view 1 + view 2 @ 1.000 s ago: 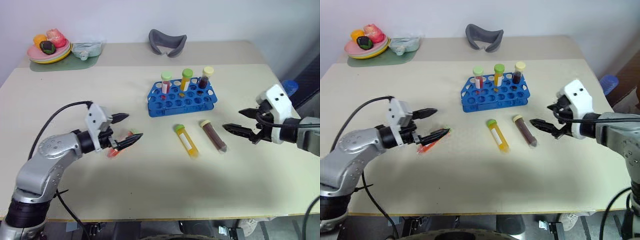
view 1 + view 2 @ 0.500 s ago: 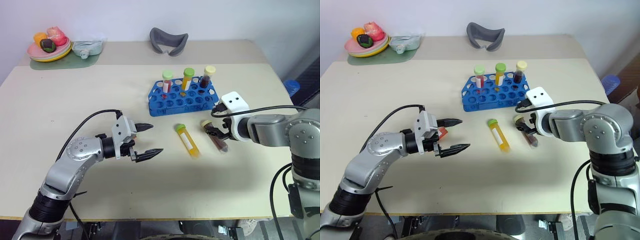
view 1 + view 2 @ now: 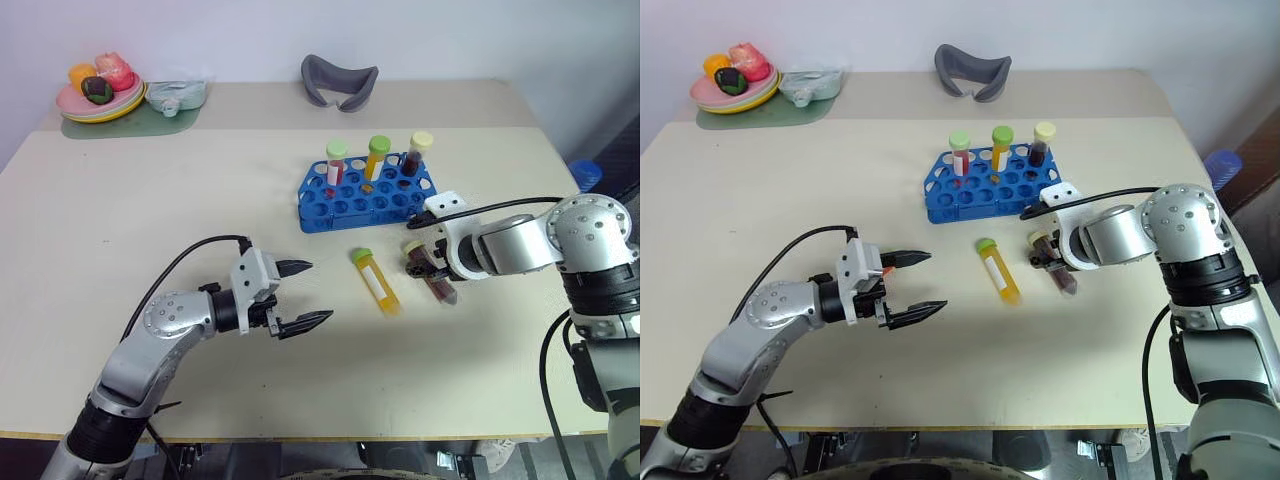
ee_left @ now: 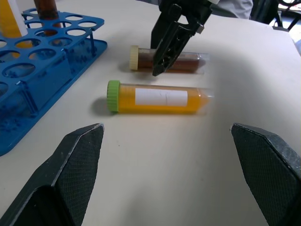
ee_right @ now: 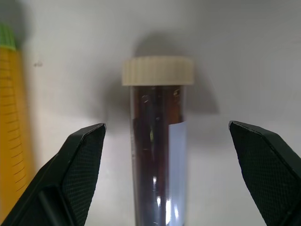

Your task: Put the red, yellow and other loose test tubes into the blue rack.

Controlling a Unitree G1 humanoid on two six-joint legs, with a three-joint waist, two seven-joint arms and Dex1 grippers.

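Test tubes were the matter on this table: three of them lay loose on the beige table (image 3: 150,200), two of these just in front of the blue rack (image 3: 366,195). The yellow tube (image 3: 375,281) with a green cap lay flat, and beside it, on the robot's right, lay a dark brown tube (image 3: 432,277) with a cream cap. They were near each other but apart. Three more tubes stood upright in the back row of the rack.

The right gripper (image 3: 422,259) was pointed down over the cap end of the brown tube. Its two fingers stood wide apart, one on each side of the tube, and they did not clench it; the tube rested on the table between them.

The left gripper (image 3: 304,294) hovered above the table, to the left of the yellow tube and well apart from it. Its fingers were also spread wide and held nothing.

At the far left corner stood a plate (image 3: 95,104) with toy food, and a grey curved object (image 3: 339,80) lay at the far edge.
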